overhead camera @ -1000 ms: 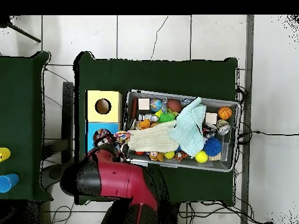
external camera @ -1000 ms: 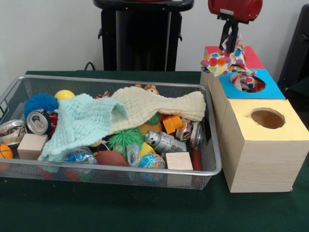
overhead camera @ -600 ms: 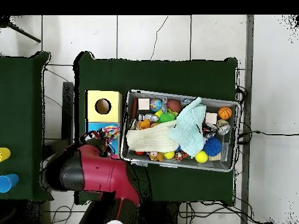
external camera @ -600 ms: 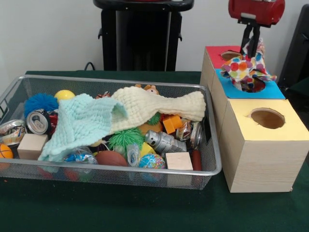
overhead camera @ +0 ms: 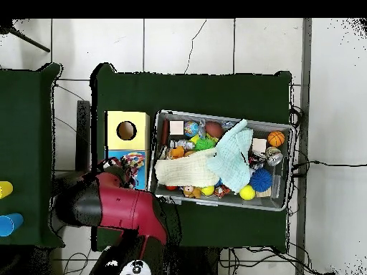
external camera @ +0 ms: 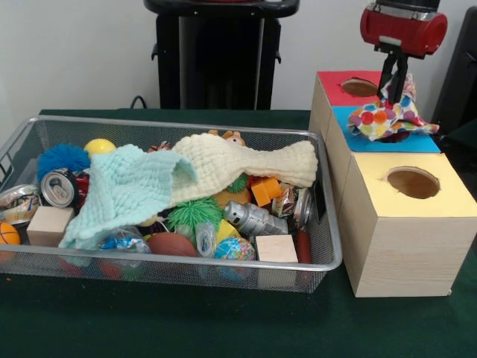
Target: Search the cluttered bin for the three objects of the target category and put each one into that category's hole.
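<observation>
So right now I'm hanging over the blue box [external camera: 387, 138] with my jaws [external camera: 396, 88] pinched on the top corner of the polka-dot cloth [external camera: 389, 119], and the whole thing is coming down to one relation: the cloth is dangling straight below me, but it's spreading sideways instead of hanging in a neat column. Its long axis is lying pretty much flat across the blue lid, left to right in the front view, so it's draping over the hole rather than pointing down into it. I can't actually see the hole under it; the fabric is covering it, with one edge poking out past the box's side. From overhead I'm seeing the same thing, the cloth [overhead camera: 132, 160] sitting on the blue top next to the yellow box [overhead camera: 127, 130], my arm crowding over it. My guess is that letting go from here is risky, since the cloth could just sit there bridging the opening. Meanwhile the wire bin [external camera: 328, 246] beside the boxes on the counter [external camera: 186, 328] is holding the cream cloth [external camera: 246, 168] and the mint cloth [external camera: 127, 190], which I'm reading as the other two targets.
</observation>
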Controlling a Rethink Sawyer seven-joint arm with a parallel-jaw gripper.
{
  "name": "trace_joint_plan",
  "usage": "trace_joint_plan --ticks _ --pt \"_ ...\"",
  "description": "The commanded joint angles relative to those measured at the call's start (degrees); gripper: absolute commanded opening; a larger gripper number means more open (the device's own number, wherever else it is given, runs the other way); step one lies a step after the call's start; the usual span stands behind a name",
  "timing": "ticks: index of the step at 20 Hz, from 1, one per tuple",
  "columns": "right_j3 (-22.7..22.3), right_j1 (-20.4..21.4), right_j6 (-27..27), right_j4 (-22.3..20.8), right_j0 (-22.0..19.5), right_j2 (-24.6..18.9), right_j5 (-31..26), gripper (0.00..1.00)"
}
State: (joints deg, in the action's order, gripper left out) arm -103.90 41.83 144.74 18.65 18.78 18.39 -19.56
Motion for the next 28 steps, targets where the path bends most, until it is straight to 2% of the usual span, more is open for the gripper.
trace_joint_plan --ticks 1,4,9,12,15,17,19,22,24,28 --pt "-0.06 -3.40 10.19 2.54 -3.14 -2.30 3.78 0.00" --pt "0.57 -4.76 10.72 3.13 -3.10 -2.85 4.76 0.00" --pt "7.10 -8.98 13.36 5.23 0.38 1.30 1.25 0.00" --pt "7.91 -9.68 13.72 6.20 1.17 1.18 0.68 0.00" --pt "7.62 -9.53 13.47 6.51 1.31 1.82 0.07 0.00" --pt "6.27 -8.75 12.44 6.82 0.46 0.66 0.63 0.00" --pt "4.71 -8.29 12.92 7.92 0.55 -0.66 -0.65 0.00" --pt "3.89 -8.77 14.23 8.66 2.44 0.02 -4.47 0.00" --pt "2.73 -8.47 13.83 9.44 1.90 -1.56 -5.48 0.00" --pt "1.46 -9.39 12.81 10.44 1.38 -3.09 -3.07 0.00"
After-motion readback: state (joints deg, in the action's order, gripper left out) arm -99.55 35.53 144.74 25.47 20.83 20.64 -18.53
